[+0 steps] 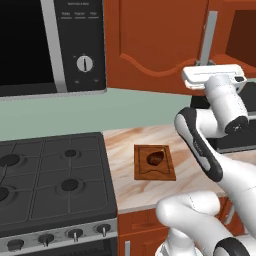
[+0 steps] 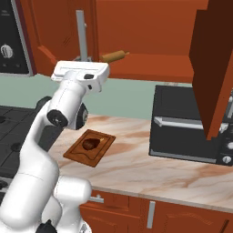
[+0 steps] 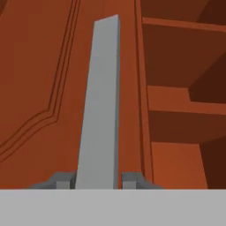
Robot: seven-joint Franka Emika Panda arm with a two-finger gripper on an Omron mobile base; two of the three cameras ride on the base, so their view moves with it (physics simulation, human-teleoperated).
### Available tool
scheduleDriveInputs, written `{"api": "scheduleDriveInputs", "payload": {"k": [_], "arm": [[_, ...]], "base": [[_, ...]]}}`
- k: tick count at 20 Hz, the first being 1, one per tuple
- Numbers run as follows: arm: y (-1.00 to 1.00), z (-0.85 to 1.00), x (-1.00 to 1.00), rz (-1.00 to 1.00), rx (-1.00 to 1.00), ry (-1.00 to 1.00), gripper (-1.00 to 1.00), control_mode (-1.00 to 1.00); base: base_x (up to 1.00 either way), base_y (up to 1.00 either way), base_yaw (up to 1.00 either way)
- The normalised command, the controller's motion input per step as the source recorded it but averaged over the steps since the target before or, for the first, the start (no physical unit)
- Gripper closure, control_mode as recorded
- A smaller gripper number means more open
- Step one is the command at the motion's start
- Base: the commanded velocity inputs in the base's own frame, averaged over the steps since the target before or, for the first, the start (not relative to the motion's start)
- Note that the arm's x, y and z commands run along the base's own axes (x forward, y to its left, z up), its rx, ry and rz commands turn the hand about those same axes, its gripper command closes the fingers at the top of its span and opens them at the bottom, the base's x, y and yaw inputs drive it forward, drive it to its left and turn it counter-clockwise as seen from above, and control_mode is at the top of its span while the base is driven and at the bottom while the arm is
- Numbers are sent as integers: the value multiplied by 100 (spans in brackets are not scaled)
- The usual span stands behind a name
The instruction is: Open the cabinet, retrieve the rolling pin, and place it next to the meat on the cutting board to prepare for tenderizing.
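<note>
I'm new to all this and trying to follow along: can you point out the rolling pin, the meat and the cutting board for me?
rolling pin (image 2: 114, 56): right base view, on its tan barrel, inside the open cabinet.
meat (image 1: 155, 158): left base view, middle of the dark lump.
cutting board (image 1: 167, 173): left base view, on its bare lower right corner.

Black gas stove (image 1: 50, 180) at the left end of the marble-look counter (image 1: 125, 145), four burners, a row of knobs (image 1: 75, 234) along the front edge. Above it a black microwave (image 1: 50, 45) with a round dial (image 1: 84, 63) on its panel. Pale green backsplash (image 1: 100, 112) behind. Over on the right, a black toaster oven (image 2: 186, 132) parked on the counter, silver bar handle across its door. Down below, reddish base cabinets (image 2: 182, 218) with short grey handles.
</note>
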Motion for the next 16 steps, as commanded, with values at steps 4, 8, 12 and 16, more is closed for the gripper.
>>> {"api": "scheduleDriveInputs", "payload": {"k": [4,8,12,16], "arm": [[0,0,-89,0,0,-3,100,-100],[8,0,-79,0,0,-2,100,-100],[12,-10,-52,0,-5,0,-100,-100],[-17,0,-25,5,5,-1,-100,-100]], "base": [[0,0,0],[0,0,0],[0,0,0],[0,0,0]]}}
